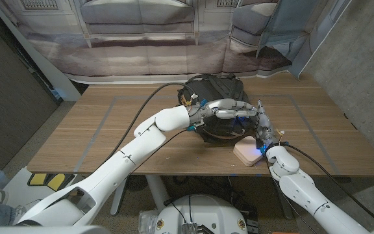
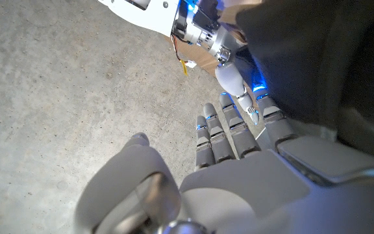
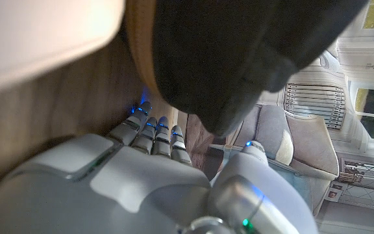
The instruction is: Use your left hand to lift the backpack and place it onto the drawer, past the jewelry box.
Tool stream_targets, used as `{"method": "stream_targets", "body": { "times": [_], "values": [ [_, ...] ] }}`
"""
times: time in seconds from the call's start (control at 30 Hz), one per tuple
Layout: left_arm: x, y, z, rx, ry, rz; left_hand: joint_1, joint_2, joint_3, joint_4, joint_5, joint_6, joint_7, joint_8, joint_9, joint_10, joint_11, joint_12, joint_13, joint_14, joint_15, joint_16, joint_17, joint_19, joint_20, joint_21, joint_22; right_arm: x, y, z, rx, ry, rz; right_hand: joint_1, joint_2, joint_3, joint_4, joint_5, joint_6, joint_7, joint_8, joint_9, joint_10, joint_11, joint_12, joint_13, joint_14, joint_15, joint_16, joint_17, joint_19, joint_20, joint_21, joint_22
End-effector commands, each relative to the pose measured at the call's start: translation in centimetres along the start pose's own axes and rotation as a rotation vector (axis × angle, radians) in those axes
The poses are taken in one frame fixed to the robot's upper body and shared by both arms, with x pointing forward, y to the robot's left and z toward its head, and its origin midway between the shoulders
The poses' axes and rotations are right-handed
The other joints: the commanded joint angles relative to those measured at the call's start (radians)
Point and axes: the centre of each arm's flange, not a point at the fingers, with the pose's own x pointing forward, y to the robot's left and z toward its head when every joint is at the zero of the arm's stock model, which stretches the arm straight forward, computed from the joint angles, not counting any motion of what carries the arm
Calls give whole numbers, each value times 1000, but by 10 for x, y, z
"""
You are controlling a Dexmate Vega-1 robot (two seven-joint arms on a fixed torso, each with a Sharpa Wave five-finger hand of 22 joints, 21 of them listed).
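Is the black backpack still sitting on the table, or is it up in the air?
Cannot tell for sure. In the head view the backpack looks low over the table, with the left hand stretched across it.

Backpack [image 1: 214, 91]: black, soft, slumped in rounded heap on wooden table, mid-far area, straps and folds on top; front lower part hidden behind robot arm. In wrist views, dark fabric bulk [image 2: 310, 58] [image 3: 239, 52] close above hands. Jewelry box [image 1: 250, 153]: small, white, rounded corners, lid closed, lying flat on table near front edge, just in front of backpack toward right; contact between them unclear.
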Motion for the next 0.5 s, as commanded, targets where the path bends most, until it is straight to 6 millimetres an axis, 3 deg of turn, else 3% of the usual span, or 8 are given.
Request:
{"method": "stream_targets", "body": {
  "times": [0.03,0.1,0.17,0.33,0.4,0.5],
  "values": [
    [12,61,-9,-509,-639,98,-134,21,-102,-16,5,20,46,43,-2,0,-5,-22,-54,-30,-8,-45,-4,18,6,-28,1,-9,14,-152,-202,839,102,4,39,9,3,4,-5,-15,-3,5,10,-15,6,3,-2,-13,0,6,-3,-14,-3,5],
    [16,62,-10,-512,-636,40,-134,20,-103,-17,5,24,46,44,-2,-1,-6,-22,-54,-30,-9,-45,-4,14,8,-30,1,-9,14,-148,-196,809,93,4,39,9,4,4,-5,-15,-3,5,9,-14,6,3,-1,-14,0,6,-2,-14,-3,5],
    [12,71,-8,-472,-620,110,-132,20,-104,-18,6,24,45,43,-3,1,-12,-21,-55,-27,-8,-44,-4,12,11,-30,1,-11,14,-146,-188,793,89,3,39,9,4,4,-6,-16,-3,5,9,-15,6,3,0,-15,1,6,-1,-14,-2,5],
    [-5,101,12,-128,-500,278,-129,25,-102,-21,7,28,39,43,-4,2,-12,-21,-57,-20,-7,-41,-4,9,14,-31,2,-18,16,-140,-212,767,75,2,38,8,5,3,-6,-16,-3,6,9,-16,6,3,-1,-15,0,6,-1,-14,-2,5],
    [-15,106,23,54,-452,381,-117,60,-86,-22,9,31,35,42,-6,1,-15,-22,-60,-22,-7,-40,-4,1,18,-33,3,-20,17,-135,-201,734,59,1,37,7,5,3,-6,-16,-3,6,9,-15,5,3,-1,-15,1,6,-1,-14,-2,5],
    [-21,103,31,121,-450,383,-102,91,-69,-27,8,35,24,41,-7,0,-21,-23,-63,-24,-16,-41,-5,-7,20,-34,4,-24,18,-125,-190,663,34,0,36,6,5,3,-6,-16,-3,6,8,-14,5,3,-1,-14,1,6,-1,-14,-2,5]
  ]
}}
